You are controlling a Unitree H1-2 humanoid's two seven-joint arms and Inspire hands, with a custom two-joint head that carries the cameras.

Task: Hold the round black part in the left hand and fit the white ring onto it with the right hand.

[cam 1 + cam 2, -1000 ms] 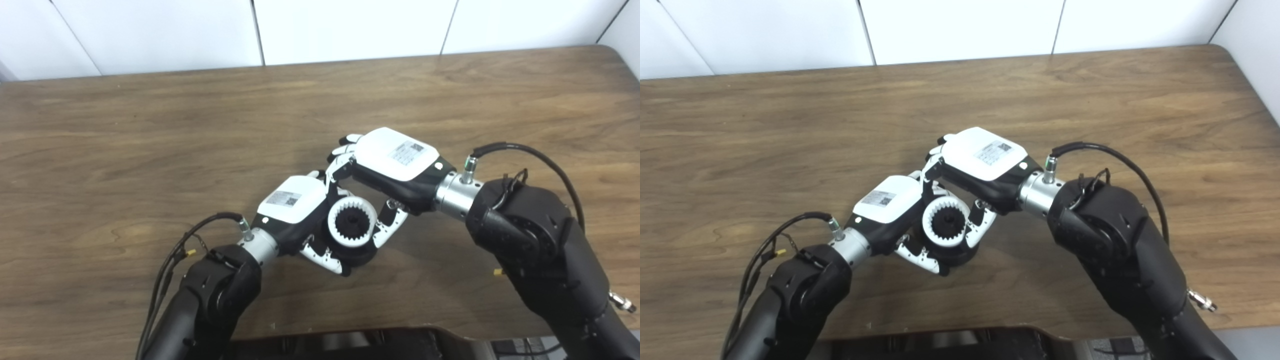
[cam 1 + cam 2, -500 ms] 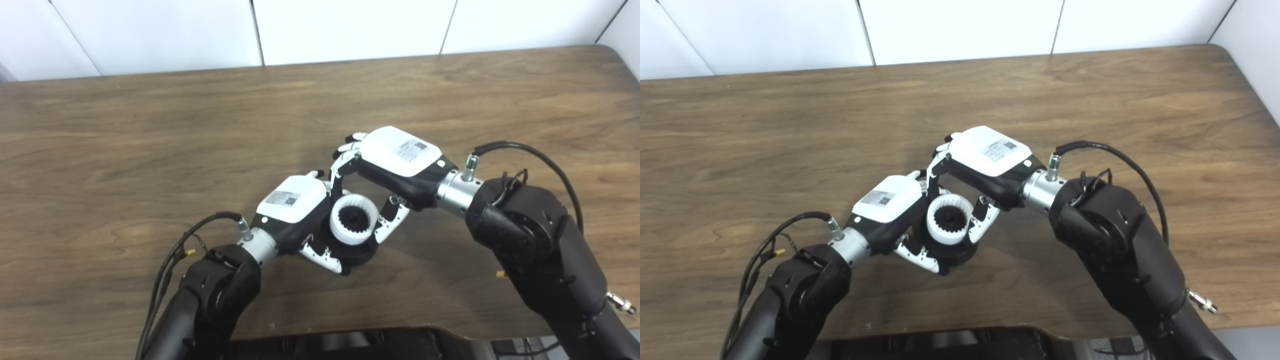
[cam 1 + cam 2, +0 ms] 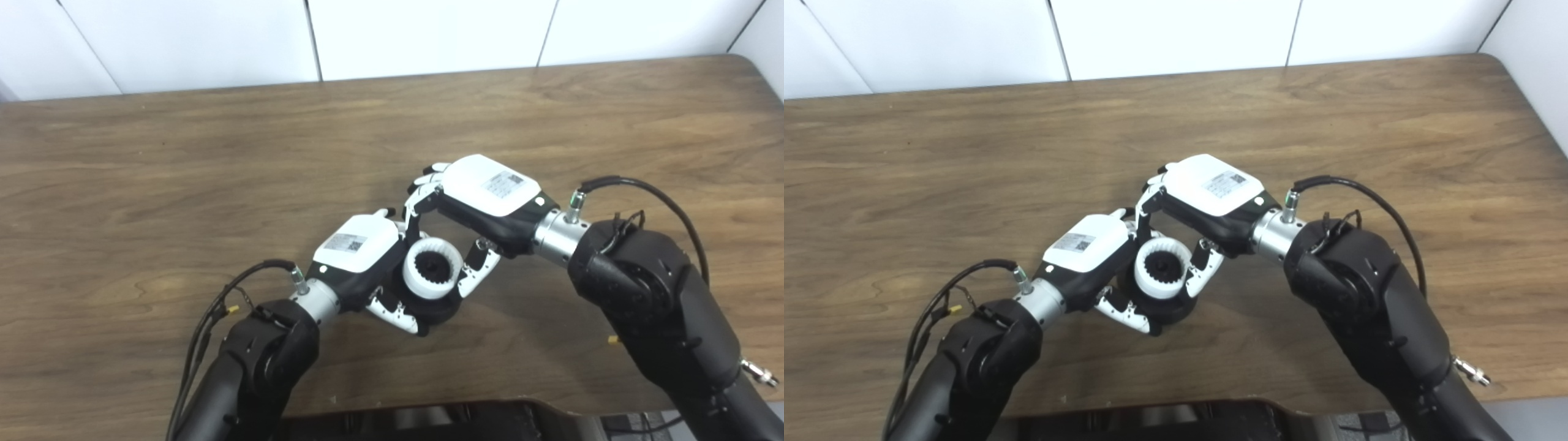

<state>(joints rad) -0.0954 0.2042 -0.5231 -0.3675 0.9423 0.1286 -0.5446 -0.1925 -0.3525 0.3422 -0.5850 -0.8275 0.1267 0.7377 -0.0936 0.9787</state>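
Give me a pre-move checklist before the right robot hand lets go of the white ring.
1. Left robot hand grips the round black part: ok.
2. White ring sits on top of the black part: ok.
3. Ring pushed fully down: cannot tell.
4. Ring teeth meshed with the black gear inside: cannot tell.
5. Right robot hand fingers at the ring: ok.
6. Bare table around the hands: ok.

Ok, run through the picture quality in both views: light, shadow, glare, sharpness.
Left eye view: even, soft overhead light; the left robot hand and right robot hand cast only faint shadows on the table; white shells are bright but their labels stay legible. Right eye view: same lighting, mild sheen on the wood; the white ring has readable teeth, the round black part is dark and lacks detail.
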